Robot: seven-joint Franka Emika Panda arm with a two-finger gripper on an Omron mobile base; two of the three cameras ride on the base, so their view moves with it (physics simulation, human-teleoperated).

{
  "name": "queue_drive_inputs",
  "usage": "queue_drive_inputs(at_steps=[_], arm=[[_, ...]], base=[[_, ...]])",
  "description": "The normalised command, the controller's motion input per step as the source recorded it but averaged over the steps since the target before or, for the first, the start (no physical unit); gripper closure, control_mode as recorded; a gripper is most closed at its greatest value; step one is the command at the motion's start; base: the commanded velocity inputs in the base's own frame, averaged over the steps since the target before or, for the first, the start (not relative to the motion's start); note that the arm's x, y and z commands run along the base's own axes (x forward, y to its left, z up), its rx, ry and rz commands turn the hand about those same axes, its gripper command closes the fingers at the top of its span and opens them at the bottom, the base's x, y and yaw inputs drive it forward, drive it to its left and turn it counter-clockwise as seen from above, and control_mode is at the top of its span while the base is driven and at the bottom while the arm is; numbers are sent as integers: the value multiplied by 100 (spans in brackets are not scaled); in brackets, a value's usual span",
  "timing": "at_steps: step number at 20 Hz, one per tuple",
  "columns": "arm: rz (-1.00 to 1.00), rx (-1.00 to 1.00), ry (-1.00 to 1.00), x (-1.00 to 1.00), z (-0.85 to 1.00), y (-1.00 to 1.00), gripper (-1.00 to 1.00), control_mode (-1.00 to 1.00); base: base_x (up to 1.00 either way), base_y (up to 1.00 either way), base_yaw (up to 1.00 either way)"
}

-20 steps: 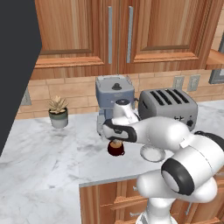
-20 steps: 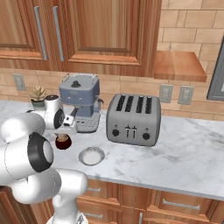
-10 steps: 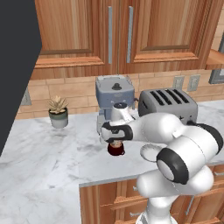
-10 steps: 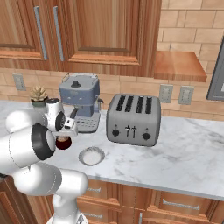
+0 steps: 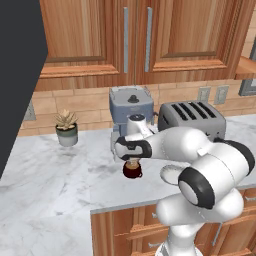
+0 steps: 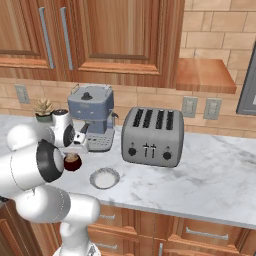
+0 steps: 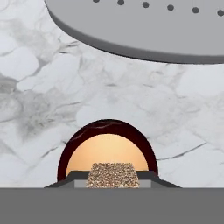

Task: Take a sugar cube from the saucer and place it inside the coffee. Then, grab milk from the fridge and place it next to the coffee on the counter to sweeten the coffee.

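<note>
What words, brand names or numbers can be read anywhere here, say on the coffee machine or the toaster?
None can be read.
Coffee machine: no lettering visible.
Toaster: dark marks between its front knobs, too small to read as text.
Mug, marble counter, cabinet doors: no labels or signs.

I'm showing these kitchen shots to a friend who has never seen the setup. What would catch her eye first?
Probably the white arm bent low over the counter, its tool holding the sugar cube right above the coffee in the hand view. Next, the grey toaster and the grey-blue coffee machine standing side by side against the brick wall. The saucer sits near the counter's front edge, beside the mug.
</note>
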Motion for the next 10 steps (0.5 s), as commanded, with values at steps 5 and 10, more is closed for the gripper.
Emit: queue_drive_inputs(at_steps=[5,10], arm=[[0,0,0,0,1,4,100,-100],[0,0,0,0,0,5,100,-100]], base=[[0,0,0],[0,0,0]])
